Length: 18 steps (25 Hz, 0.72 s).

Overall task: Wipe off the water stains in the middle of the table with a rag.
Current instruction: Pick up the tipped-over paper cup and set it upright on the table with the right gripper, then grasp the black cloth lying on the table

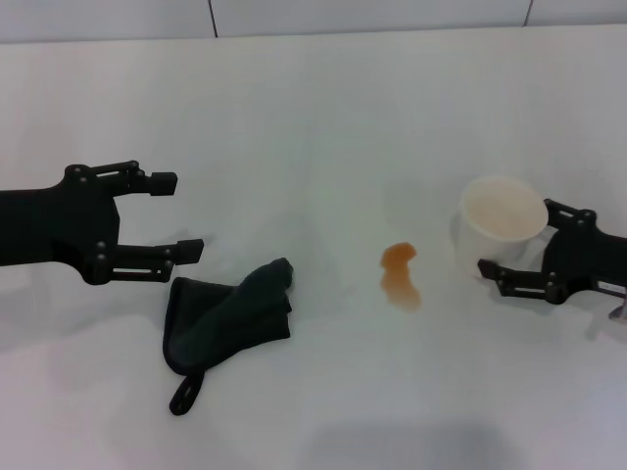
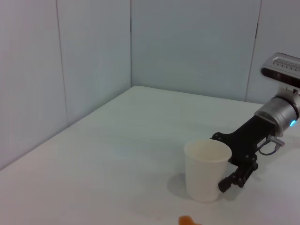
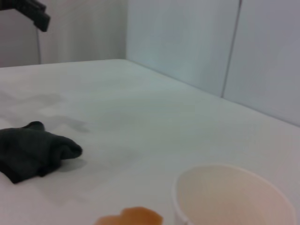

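Head view shows the wiping not yet begun: the stain (image 1: 401,276), a small orange-brown two-lobed blotch, sits untouched near the middle of the tabletop (image 1: 313,117), and the rag (image 1: 230,318) lies crumpled to its left, apart from it, with its loop tag trailing toward the robot. No gripper holds the rag. The left gripper (image 1: 176,215) hovers just beside the rag, on its far-left side, fingers spread wide with nothing between them. The right gripper (image 1: 514,245) is at the right of the stain with its fingers spread wide, close against the right side of a white cup (image 1: 503,227); it is not clamped on the cup. By my reading, everything is left: grasp the rag, carry it over the stain, rub it dry.

The tabletop is plain white, smooth and faintly glossy, so the liquid should lift readily and the rag should slide without snagging. Pale panelled walls with thin dark seams close in the tabletop at the back and side, as the wrist views show
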{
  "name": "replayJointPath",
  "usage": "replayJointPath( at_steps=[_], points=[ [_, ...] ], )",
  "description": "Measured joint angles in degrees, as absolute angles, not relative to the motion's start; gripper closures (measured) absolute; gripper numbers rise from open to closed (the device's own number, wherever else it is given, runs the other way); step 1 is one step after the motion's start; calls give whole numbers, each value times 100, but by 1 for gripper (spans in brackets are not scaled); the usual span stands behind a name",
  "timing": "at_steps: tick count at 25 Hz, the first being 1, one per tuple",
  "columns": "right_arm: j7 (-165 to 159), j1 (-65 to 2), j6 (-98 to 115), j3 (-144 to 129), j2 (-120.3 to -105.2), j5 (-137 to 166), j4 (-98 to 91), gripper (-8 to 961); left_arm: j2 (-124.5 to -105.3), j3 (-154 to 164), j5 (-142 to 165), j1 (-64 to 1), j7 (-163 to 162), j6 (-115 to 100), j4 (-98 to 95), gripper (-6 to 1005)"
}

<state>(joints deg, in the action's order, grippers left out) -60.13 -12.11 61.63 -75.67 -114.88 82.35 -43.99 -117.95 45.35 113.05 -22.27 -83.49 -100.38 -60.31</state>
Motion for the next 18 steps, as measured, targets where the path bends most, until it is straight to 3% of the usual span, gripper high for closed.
replayJointPath(
  at_steps=[18],
  points=[
    [-6624, 2, 6345, -7443, -11516, 8699, -5864, 81, -11791, 4535, 11281, -2189, -8340, -10036, -6059, 137]
  ],
)
